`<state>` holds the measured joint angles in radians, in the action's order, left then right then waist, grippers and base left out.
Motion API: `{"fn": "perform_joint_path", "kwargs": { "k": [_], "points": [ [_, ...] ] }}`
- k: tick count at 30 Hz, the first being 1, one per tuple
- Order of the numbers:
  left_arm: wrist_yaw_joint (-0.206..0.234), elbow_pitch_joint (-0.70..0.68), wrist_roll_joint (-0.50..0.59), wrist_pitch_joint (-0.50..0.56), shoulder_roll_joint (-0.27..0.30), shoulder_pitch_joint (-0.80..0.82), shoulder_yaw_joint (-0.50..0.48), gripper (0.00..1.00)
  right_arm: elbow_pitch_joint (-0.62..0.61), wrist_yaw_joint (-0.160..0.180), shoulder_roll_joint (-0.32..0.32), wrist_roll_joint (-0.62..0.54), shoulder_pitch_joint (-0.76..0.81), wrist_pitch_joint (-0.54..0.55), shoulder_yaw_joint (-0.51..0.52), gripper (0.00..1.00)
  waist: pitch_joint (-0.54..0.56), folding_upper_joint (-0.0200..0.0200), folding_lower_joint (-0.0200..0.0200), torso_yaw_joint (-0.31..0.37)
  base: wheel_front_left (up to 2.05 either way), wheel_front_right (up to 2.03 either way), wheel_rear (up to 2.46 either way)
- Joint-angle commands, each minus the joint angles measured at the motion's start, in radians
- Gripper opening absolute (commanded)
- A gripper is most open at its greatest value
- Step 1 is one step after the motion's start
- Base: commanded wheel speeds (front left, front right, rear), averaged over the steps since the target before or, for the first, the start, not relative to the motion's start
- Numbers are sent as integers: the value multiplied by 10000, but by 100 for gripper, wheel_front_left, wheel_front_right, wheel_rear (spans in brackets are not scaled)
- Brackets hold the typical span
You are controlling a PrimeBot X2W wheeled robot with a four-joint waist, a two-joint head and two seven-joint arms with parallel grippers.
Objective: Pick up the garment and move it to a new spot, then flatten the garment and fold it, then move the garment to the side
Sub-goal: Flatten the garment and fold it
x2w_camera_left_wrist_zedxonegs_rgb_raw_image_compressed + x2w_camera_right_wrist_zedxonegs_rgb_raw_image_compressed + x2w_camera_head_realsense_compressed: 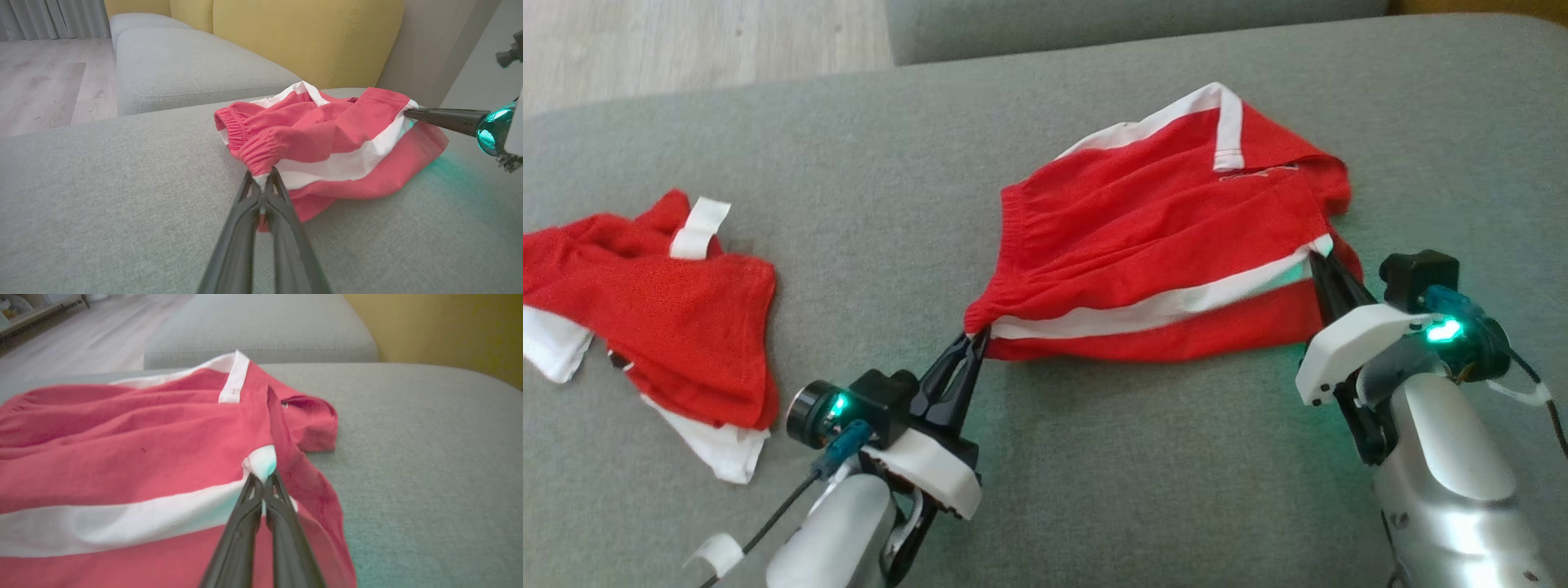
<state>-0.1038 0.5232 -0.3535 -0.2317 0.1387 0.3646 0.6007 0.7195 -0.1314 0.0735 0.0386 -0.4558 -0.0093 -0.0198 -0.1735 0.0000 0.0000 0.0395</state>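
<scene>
On the grey sofa (1094, 457), the red shorts (1160, 245) lie long between the left gripper (976, 336) and right gripper (1317, 260), each pinching one end tight.

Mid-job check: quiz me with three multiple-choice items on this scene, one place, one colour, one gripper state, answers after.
1. Where does the second garment lie, in the head view? A) left of the shorts B) on the shorts C) on the floor
2. The stripe along the shorts is: A) blue B) white C) yellow
3. The right gripper is: A) open above the cloth B) shut on nothing C) shut on the shorts
Answers: 1 A, it lies apart on the grey cushion; 2 B, a white band crosses the red cloth; 3 C, it pinches the stripe's end.
</scene>
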Motion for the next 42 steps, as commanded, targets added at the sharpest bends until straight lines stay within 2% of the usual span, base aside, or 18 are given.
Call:
{"fn": "perform_joint_path", "kwargs": {
  "k": [1,6,13,14,16,19,24,31,35,42],
  "points": [
    [103,-236,-123,-155,242,200,-361,0,-661,7,23,256,66,-206,-329,0,201,0,0,164,0,0,0],
    [217,-433,-164,-186,478,42,-480,0,-2104,7,112,1049,631,-261,-646,0,596,0,0,460,0,0,0],
    [336,-1467,-96,58,1008,388,-674,0,-4748,7,843,2210,864,73,-984,0,1178,0,0,694,0,0,0],
    [336,-1467,-96,58,1008,388,-674,0,-4748,7,843,2210,864,73,-984,0,1178,0,0,694,0,0,0],
    [320,-2093,-200,452,1256,812,-867,0,-5619,7,1079,2700,644,170,-847,0,1435,0,0,679,0,0,0],
    [249,-2675,-304,961,1495,1407,-1020,0,-6179,7,1334,2920,248,195,-854,0,1687,0,0,660,0,0,0],
    [126,-3375,-331,1734,1841,2548,-1144,0,-6432,7,1459,3147,-687,-67,-702,0,1942,0,0,622,0,0,0],
    [159,-3595,-292,2048,1985,3457,-1297,0,-5960,7,1493,3018,-1398,-361,-374,0,2235,0,0,509,0,0,0],
    [229,-3794,-427,2137,2004,3217,-1292,0,-5961,7,1522,2913,-1024,-171,-336,0,2360,0,0,453,0,0,0],
    [313,-4967,-852,2842,2405,1943,-1152,0,-6876,7,1409,2945,225,434,62,0,2373,0,0,437,0,0,0]
  ]
}}
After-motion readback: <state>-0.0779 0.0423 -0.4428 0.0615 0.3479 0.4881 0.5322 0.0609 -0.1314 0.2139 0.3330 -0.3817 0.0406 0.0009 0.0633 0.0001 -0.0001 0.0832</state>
